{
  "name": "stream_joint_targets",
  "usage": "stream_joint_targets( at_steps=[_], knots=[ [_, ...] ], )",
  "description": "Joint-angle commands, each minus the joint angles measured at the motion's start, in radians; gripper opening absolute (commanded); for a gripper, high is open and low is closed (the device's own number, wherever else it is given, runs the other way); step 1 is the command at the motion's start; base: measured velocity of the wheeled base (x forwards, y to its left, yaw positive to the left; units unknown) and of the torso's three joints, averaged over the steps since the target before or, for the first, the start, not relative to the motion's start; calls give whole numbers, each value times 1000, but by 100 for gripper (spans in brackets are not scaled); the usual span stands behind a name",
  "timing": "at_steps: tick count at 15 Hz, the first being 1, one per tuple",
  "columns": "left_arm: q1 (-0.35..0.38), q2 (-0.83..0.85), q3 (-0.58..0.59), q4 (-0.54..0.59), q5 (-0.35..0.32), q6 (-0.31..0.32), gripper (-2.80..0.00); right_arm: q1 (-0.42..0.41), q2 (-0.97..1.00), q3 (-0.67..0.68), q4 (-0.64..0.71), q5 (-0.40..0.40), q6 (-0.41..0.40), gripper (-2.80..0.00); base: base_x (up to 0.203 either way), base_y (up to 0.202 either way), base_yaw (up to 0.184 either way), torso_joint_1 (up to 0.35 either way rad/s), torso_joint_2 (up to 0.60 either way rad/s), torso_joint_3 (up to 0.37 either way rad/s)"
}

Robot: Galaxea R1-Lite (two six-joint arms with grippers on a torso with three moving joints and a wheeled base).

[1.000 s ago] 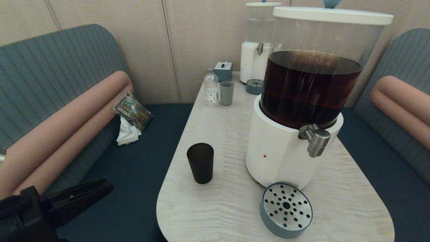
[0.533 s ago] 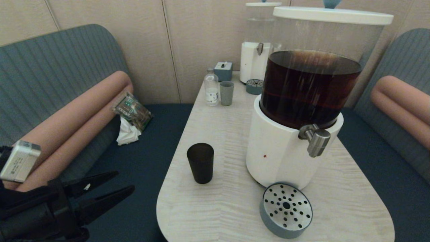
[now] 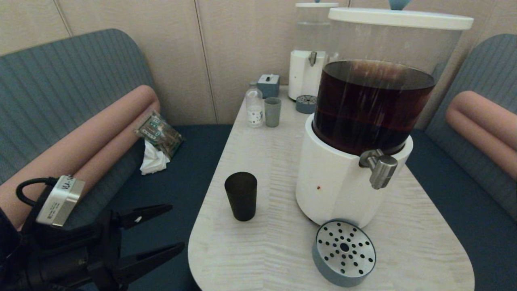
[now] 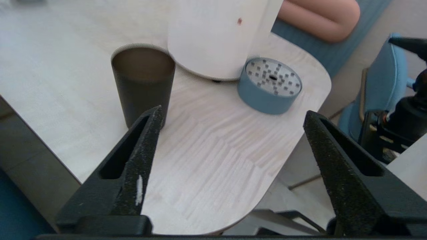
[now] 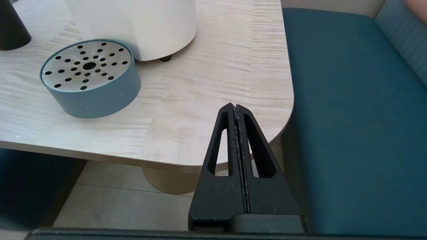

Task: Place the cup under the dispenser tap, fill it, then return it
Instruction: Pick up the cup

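Note:
The dark tapered cup (image 3: pixel 241 195) stands upright on the pale wooden table (image 3: pixel 266 250), left of the big white-based dispenser (image 3: pixel 347 178) with dark liquid. Its steel tap (image 3: pixel 380 169) juts out above and slightly right of the round blue drip tray (image 3: pixel 343 252). My left gripper (image 3: pixel 175 227) hovers open off the table's left edge, level with the cup and well short of it. In the left wrist view the cup (image 4: pixel 142 85) stands beyond one of the fingers (image 4: pixel 143 156), nothing between them. My right gripper (image 5: pixel 236 107) is shut and empty near the table's front right corner.
At the table's far end stand a paler grey-blue tumbler (image 3: pixel 272 112), a small clear bottle (image 3: pixel 254 106), a small box (image 3: pixel 268 85) and a smaller clear-liquid dispenser (image 3: pixel 309 68) with its own drip tray (image 3: pixel 305 104). Blue benches flank the table; a packet and tissue (image 3: pixel 157 139) lie on the left one.
My left gripper has risen from the lower left corner, moved right toward the table edge and opened its fingers wide. The cup and dispenser have not moved.

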Motion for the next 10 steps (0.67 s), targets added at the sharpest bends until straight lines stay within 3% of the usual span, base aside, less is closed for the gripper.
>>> stream_joint_targets(
  at_steps=[1,4,10],
  knots=[
    [0,160,-7,-93,-10,3,0,0,1,0,0,1,0,-280,0,0,0,0,0,0],
    [6,356,-20,-215,-44,15,0,0,1,0,0,1,0,-280,0,0,0,0,0,0],
    [9,468,-161,-240,-73,16,0,0,1,1,0,1,0,-280,0,0,0,0,0,0]
  ],
)
